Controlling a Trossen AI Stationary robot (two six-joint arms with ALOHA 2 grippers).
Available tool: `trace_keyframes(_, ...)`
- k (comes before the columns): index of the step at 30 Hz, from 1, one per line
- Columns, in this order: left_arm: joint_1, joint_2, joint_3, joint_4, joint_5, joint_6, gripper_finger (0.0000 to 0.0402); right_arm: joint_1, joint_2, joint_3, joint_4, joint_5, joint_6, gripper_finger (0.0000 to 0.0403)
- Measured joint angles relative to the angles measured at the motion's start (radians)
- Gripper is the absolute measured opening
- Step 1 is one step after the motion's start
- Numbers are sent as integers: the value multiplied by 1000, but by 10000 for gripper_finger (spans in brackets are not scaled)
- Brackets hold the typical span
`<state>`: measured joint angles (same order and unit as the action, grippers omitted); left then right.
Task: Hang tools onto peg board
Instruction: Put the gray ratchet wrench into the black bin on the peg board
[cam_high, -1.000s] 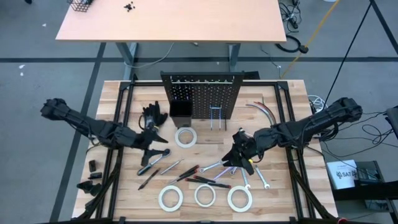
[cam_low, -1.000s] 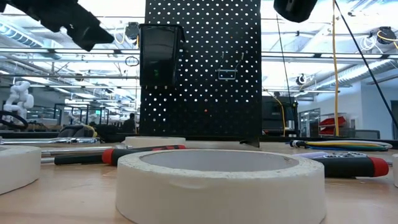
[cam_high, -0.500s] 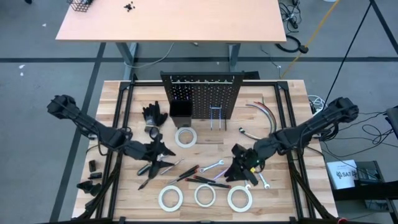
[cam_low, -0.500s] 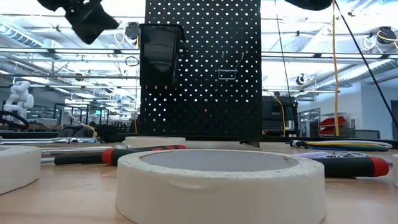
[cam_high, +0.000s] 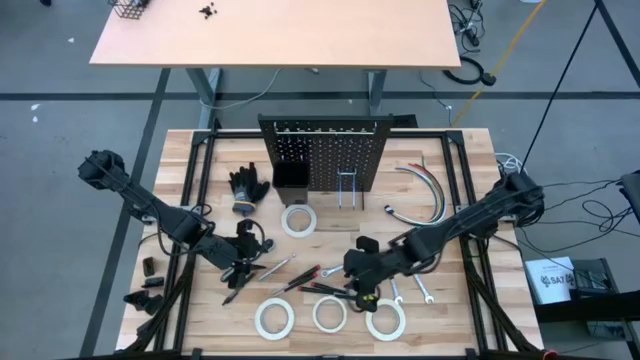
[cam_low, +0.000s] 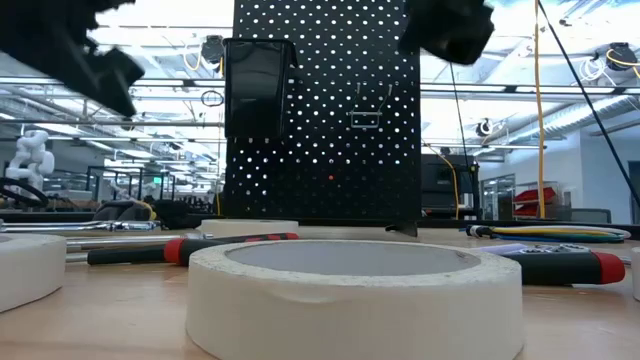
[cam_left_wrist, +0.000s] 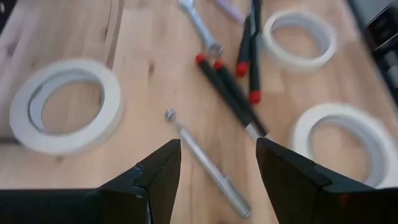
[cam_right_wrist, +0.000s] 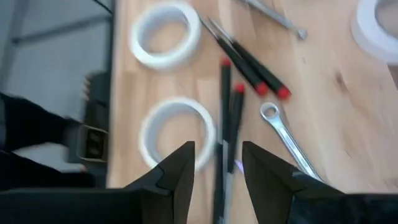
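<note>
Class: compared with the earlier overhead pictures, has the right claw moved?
Yes. The right claw has moved away from the peg board, toward the front tape rolls and the table's middle.

Left gripper (cam_high: 243, 262) low over the table, fingers (cam_left_wrist: 158, 177) apart, right gripper (cam_high: 362, 285) low, fingers parted, empty

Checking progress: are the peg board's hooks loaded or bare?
Bare, seemingly: the peg board shows only its bin and an empty hook.

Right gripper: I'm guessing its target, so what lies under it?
Under the open right gripper lie red-and-black screwdrivers, between a tape roll and a wrench; their lower parts show between its fingers.
</note>
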<state>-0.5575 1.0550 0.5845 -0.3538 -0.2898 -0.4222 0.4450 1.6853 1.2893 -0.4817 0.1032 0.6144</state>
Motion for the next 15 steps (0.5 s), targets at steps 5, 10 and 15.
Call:
trace_keyframes(5,0,2,-75,-4,-58,-100,212,-5,74,38,-30,69,-23,128)
trace_keyframes(10,1,3,-128,-17,-80,-236,212,-9,99,40,-18,156,-125,128)
trace_keyframes(15,1,3,-156,-29,-81,-319,212,-23,100,40,-1,156,-164,128)
